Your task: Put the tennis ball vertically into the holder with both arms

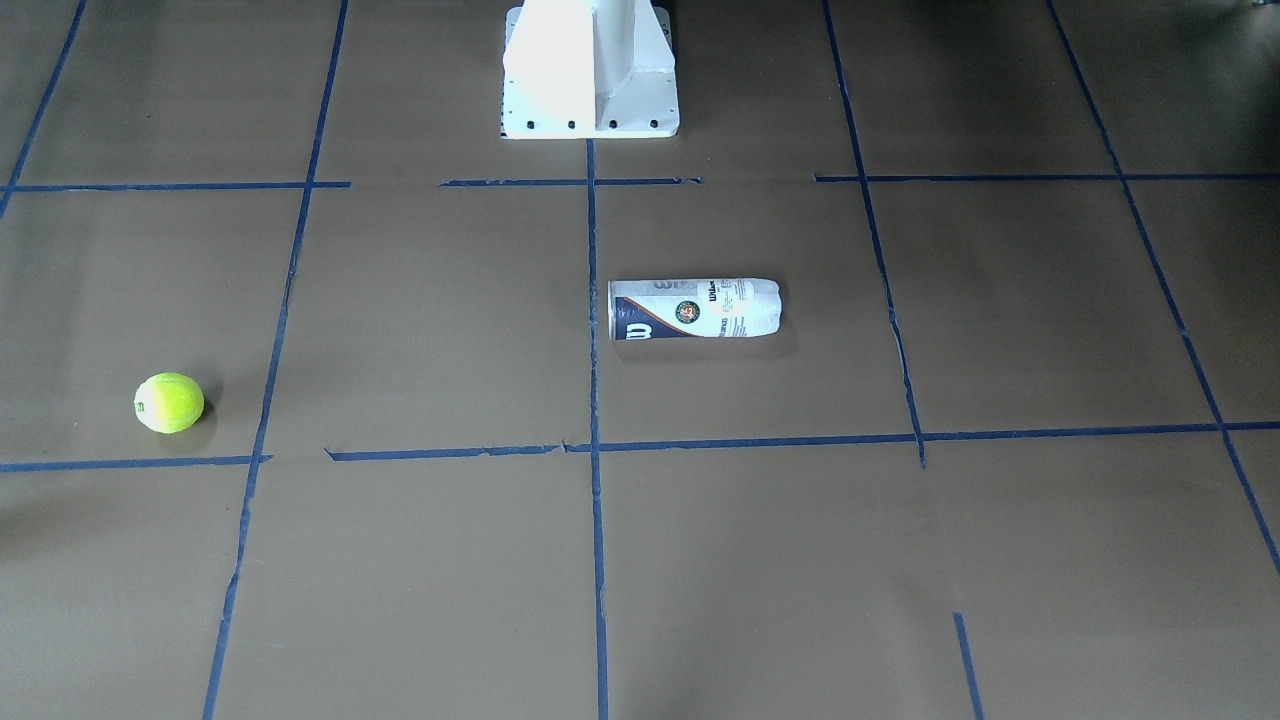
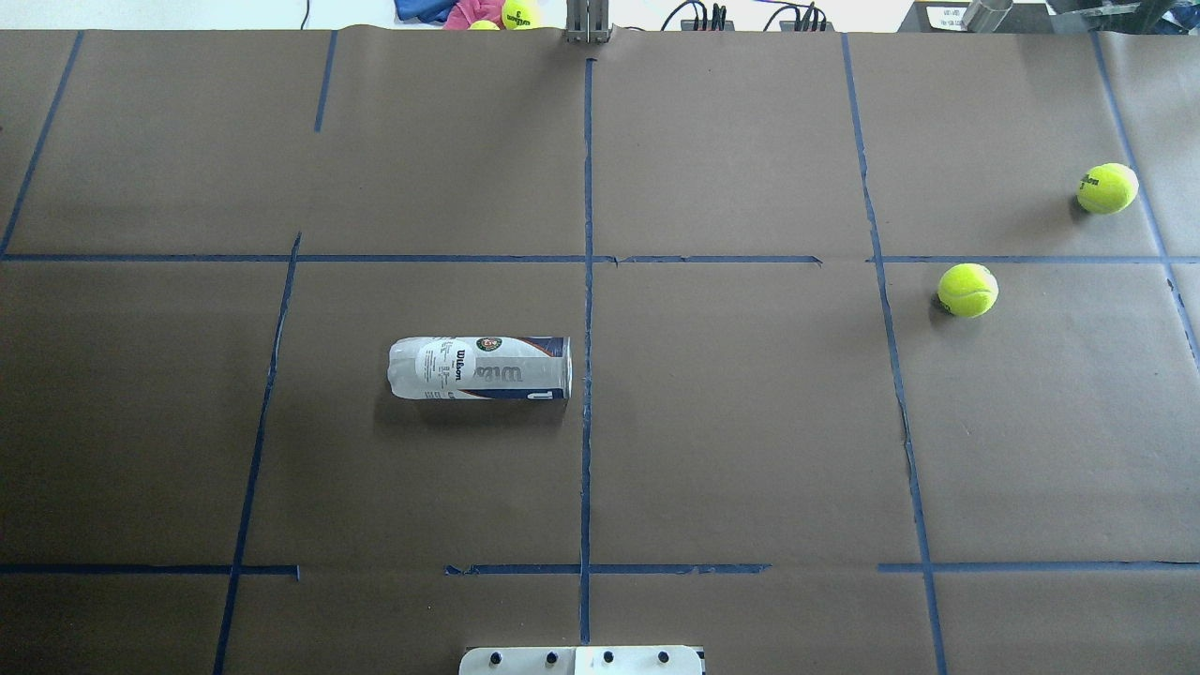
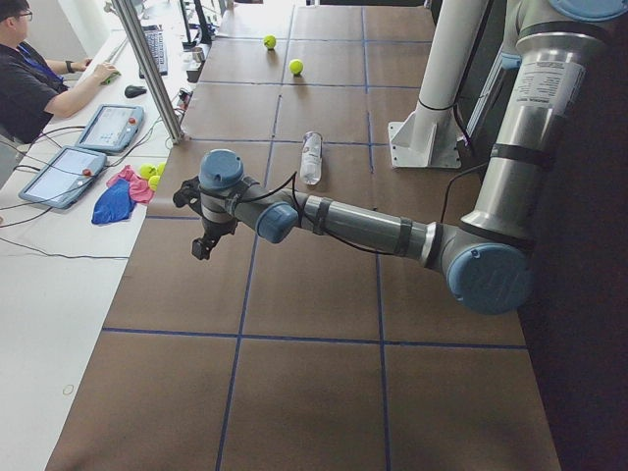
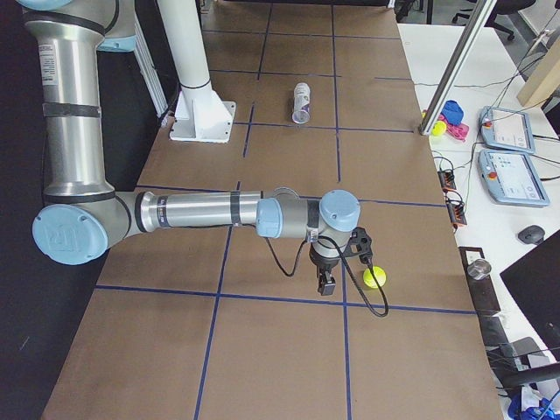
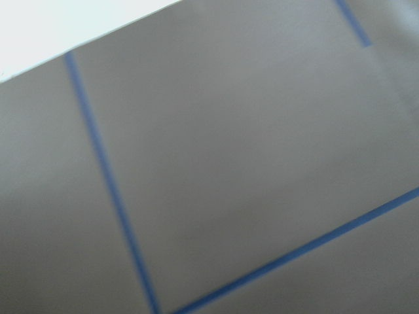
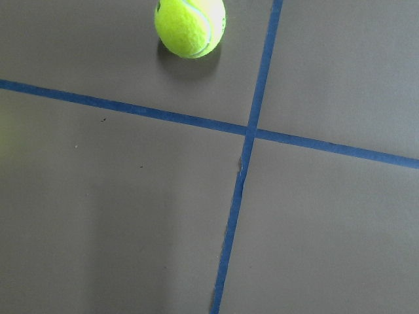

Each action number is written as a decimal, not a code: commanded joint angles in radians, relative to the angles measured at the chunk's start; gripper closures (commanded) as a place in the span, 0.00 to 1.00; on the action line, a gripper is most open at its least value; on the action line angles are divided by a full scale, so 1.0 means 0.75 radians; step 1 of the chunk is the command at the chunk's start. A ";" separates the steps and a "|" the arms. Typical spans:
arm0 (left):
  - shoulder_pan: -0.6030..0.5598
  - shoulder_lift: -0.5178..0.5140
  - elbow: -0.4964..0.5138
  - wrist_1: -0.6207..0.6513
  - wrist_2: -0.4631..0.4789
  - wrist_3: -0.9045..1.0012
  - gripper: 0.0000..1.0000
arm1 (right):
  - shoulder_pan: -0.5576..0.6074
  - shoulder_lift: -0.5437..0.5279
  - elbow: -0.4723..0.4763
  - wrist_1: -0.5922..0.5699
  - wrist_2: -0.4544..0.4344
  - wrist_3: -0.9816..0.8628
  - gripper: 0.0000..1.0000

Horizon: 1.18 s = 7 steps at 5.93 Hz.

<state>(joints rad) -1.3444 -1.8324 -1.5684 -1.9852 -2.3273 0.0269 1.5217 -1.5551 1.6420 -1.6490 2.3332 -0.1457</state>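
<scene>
Table point(image 2: 750, 450): holder point(image 2: 480, 367) lying flat, seemingly empty; tennis ball point(image 2: 967, 290), second ball point(image 2: 1107, 187).

Left gripper point(image 3: 200, 249) and right gripper point(image 4: 325, 286) too small, distant; left wrist view blurred.

L arm point(image 3: 353, 226): upper link approx. vertical, elbow bent to roughly a right angle, forearm stretched out near-level across the tabletop point(image 3: 314, 392). Wrist w/ light-blue cap at the far end. L pincer point(image 3: 201, 247) hangs below the wrist, pointing down, clear of the surface. Its jaws stand wide open.

R arm point(image 4: 192, 212): same sort of pose, w/ upper link vertical, elbow low, forearm level and reaching outward. Black cable loops under the wrist. R pincer point(image 4: 325, 284) points straight down, off the surface. Jaws wide open too.
</scene>
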 commanded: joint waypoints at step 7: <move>1.010 -0.742 -0.128 0.651 0.801 0.098 0.00 | -0.002 0.002 -0.005 0.000 0.000 0.004 0.00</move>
<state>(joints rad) -0.6805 -2.3003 -1.6675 -1.6432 -1.8352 0.0517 1.5206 -1.5539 1.6402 -1.6490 2.3332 -0.1428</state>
